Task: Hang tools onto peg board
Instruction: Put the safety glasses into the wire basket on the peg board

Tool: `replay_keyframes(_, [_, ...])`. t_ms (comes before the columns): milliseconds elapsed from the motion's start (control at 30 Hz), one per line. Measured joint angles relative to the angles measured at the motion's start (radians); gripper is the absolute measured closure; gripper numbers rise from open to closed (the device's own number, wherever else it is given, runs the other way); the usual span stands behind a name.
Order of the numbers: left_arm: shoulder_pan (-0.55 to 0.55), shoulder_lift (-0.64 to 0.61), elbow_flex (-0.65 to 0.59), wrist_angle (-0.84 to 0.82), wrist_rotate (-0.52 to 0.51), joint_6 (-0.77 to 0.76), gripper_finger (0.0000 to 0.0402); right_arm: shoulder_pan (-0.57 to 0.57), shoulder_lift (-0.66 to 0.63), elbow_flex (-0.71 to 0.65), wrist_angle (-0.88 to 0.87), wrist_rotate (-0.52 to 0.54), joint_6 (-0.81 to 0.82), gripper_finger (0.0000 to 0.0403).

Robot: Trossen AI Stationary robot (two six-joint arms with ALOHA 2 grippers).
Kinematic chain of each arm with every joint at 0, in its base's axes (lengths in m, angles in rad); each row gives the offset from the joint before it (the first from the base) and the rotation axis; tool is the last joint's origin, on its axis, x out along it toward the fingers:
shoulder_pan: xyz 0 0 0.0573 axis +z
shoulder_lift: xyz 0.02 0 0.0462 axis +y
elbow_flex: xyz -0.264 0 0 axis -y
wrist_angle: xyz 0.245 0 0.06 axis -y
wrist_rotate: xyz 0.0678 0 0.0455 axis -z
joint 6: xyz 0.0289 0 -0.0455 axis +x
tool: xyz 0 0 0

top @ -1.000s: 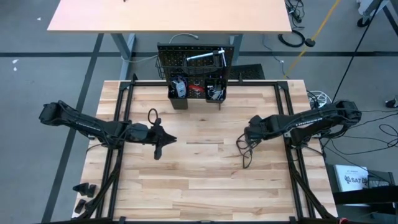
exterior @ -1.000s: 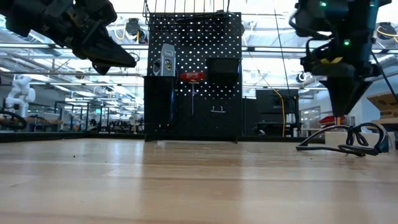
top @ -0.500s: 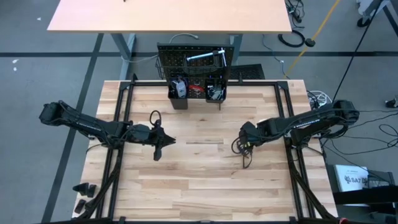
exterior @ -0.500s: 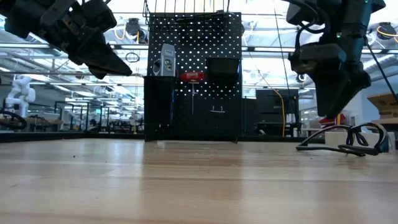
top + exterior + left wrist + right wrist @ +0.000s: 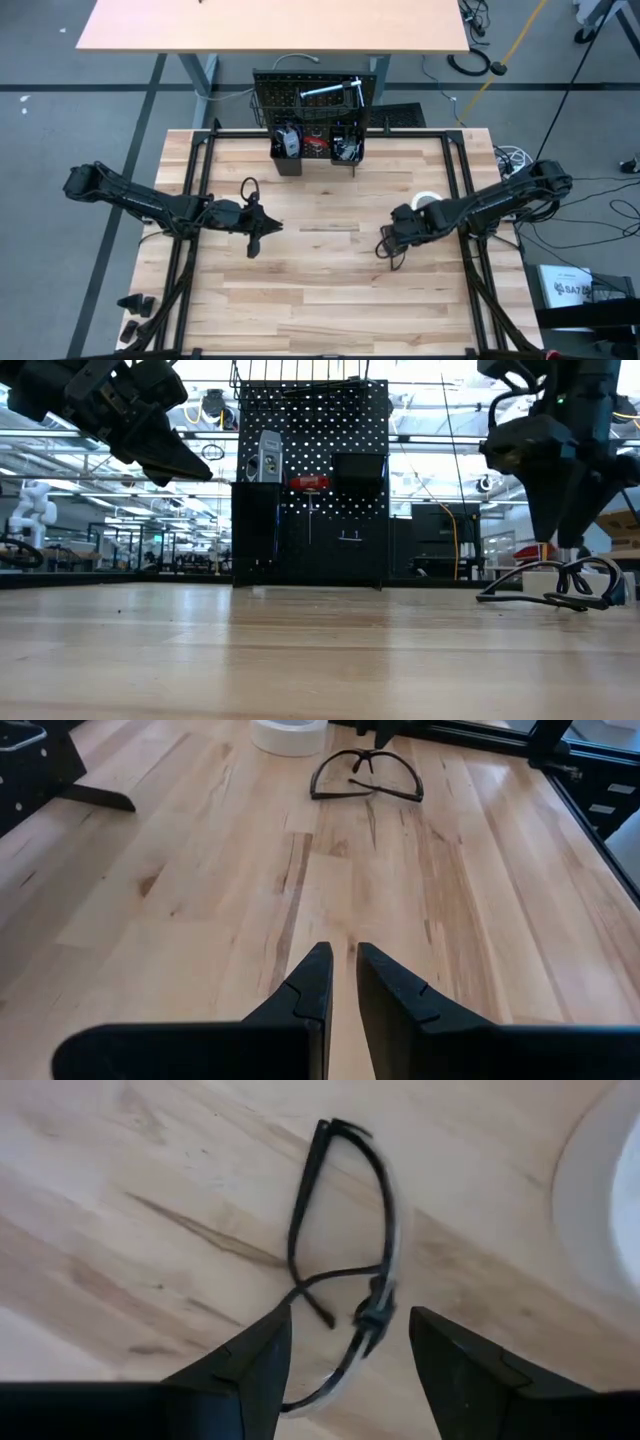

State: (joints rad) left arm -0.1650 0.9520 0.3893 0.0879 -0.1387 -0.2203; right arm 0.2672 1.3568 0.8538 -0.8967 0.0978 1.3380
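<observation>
Glasses (image 5: pixel 345 1275) lie flat on the wooden table (image 5: pixel 320 300) directly under my right gripper (image 5: pixel 350 1345), the frame showing between its two spread fingers, which hold nothing. White tape roll (image 5: pixel 425 201) sits just beside them, and the peg board (image 5: pixel 315 100) stands well apart at the far edge. My left gripper (image 5: pixel 338 975) hovers over bare wood, fingers nearly together, empty.
</observation>
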Motion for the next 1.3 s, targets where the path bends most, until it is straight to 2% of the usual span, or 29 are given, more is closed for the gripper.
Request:
replay_keyframes(167, [0.0,0.0,0.0,0.0,0.0,0.0,0.0359,0.022,0.037,0.004,-0.001,-0.001,0.087,0.0207])
replay_keyframes(433, [0.0,0.0,0.0,0.0,0.0,0.0,0.0359,0.029,0.144,0.004,-0.007,-0.002,0.09,0.0207])
replay_keyframes(667, [0.0,0.0,0.0,0.0,0.0,0.0,0.0359,0.028,0.151,0.004,-0.036,0.031,0.088,0.0211])
replay_keyframes(800, [0.0,0.0,0.0,0.0,0.0,0.0,0.0359,0.028,0.151,0.004,-0.048,0.032,0.087,0.0242])
replay_keyframes(1167, [0.0,0.0,0.0,0.0,0.0,0.0,0.0359,0.027,0.151,0.005,-0.023,0.034,0.032,0.0374])
replay_keyframes(1300, [0.0,0.0,0.0,0.001,0.0,0.018,0.0359,0.027,0.132,0.052,-0.059,0.032,0.002,0.0378])
